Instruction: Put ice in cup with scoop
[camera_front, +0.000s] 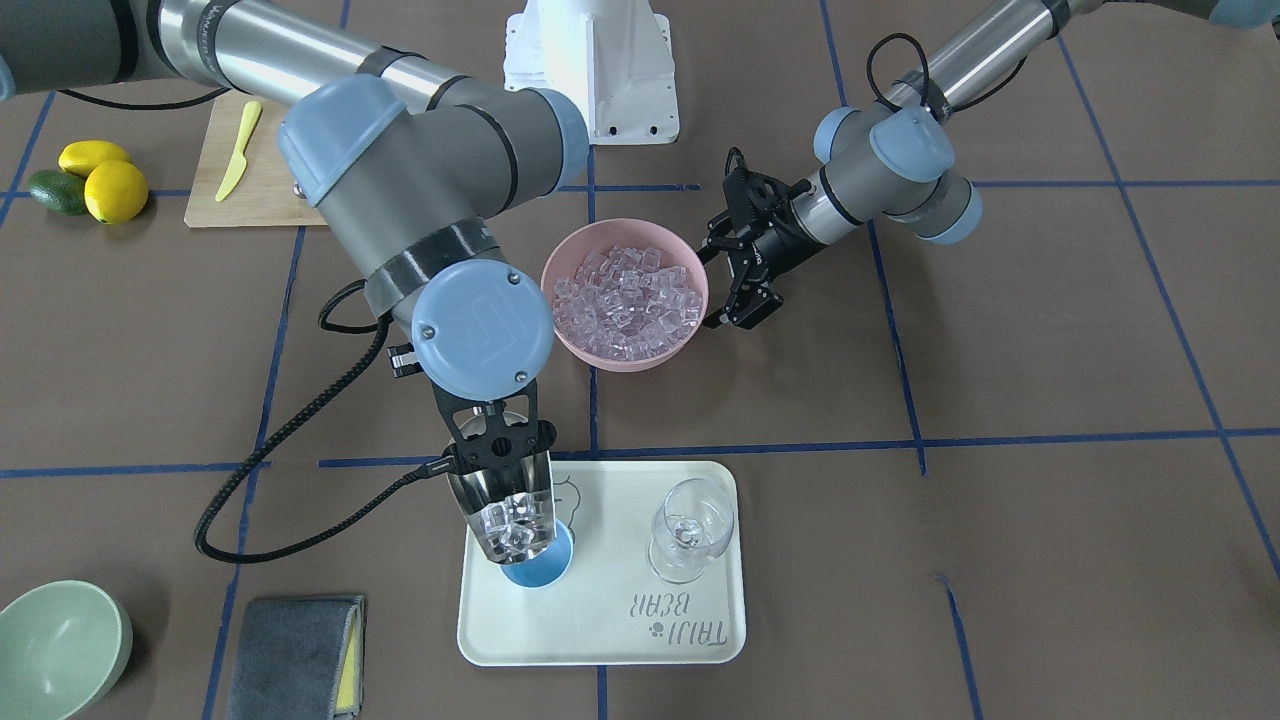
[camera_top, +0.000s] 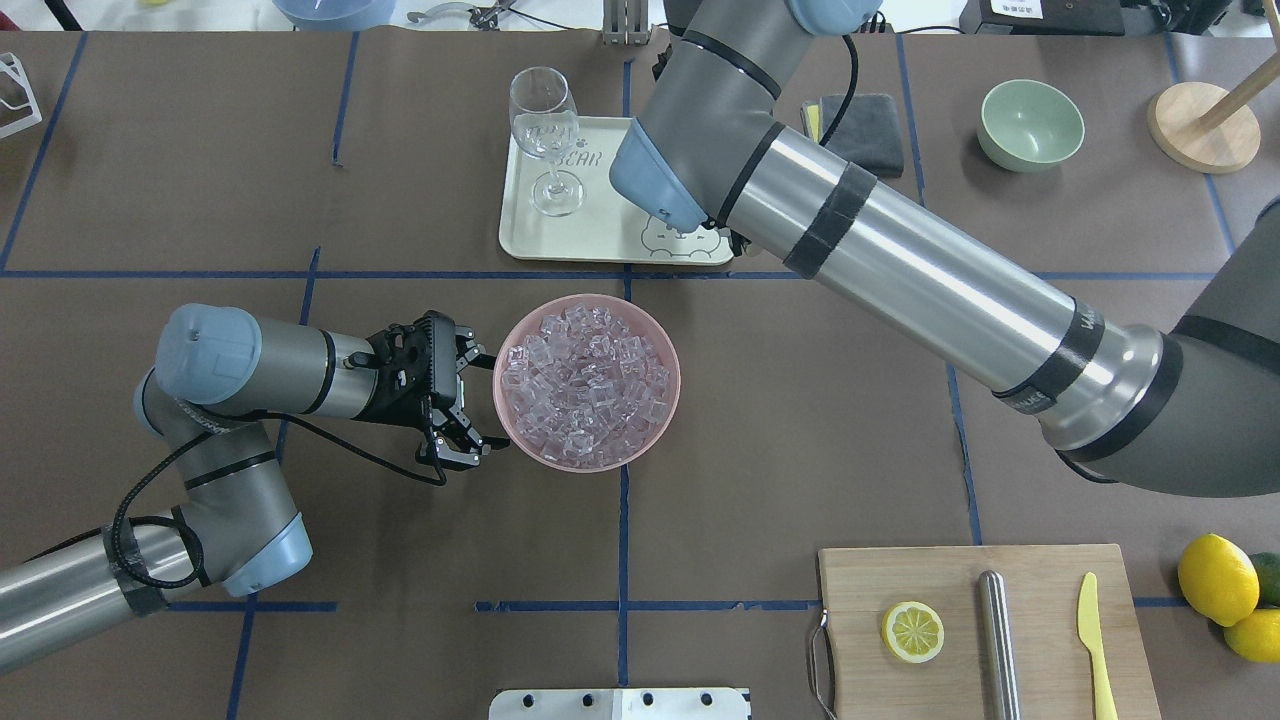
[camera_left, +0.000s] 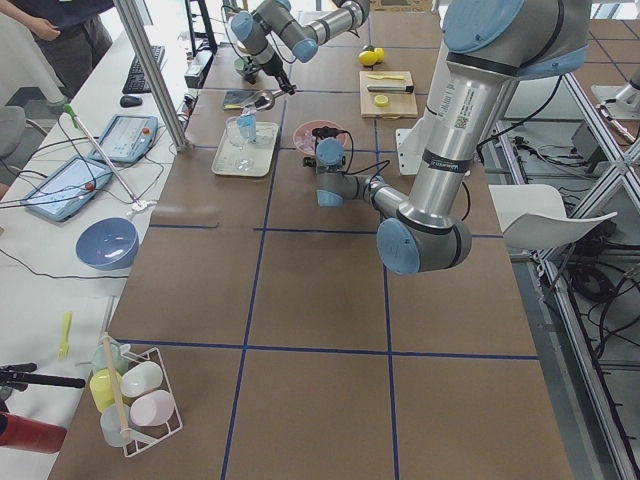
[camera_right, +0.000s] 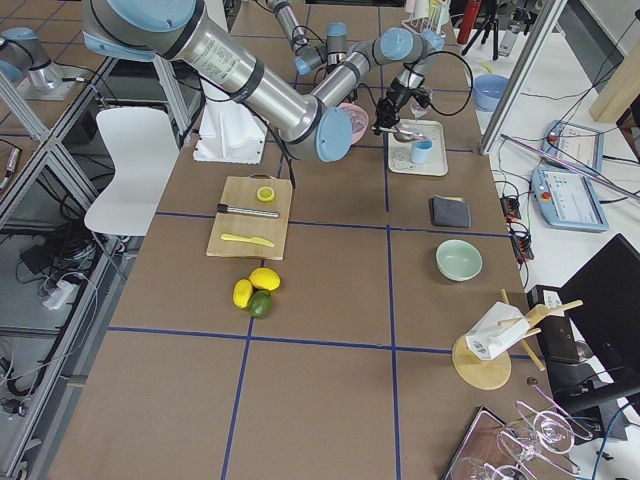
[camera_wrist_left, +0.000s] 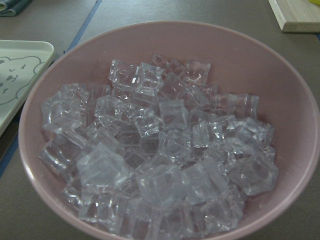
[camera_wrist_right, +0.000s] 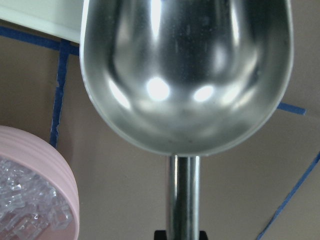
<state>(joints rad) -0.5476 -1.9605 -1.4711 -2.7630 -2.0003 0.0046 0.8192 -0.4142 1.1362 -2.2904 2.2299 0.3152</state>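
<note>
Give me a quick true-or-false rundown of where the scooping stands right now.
1. The scoop holds ice above the cup. True.
2. The cup stands on the bare table. False: it stands on the tray.
3. The pink bowl is empty. False: it is full of ice.
4. The wine glass stands upright on the tray. True.
5. The left gripper holds the scoop. False: the right gripper holds it; the left gripper is open beside the pink bowl.

opposed overhead and front views share the ice (camera_front: 628, 300); sides seemingly distant.
</note>
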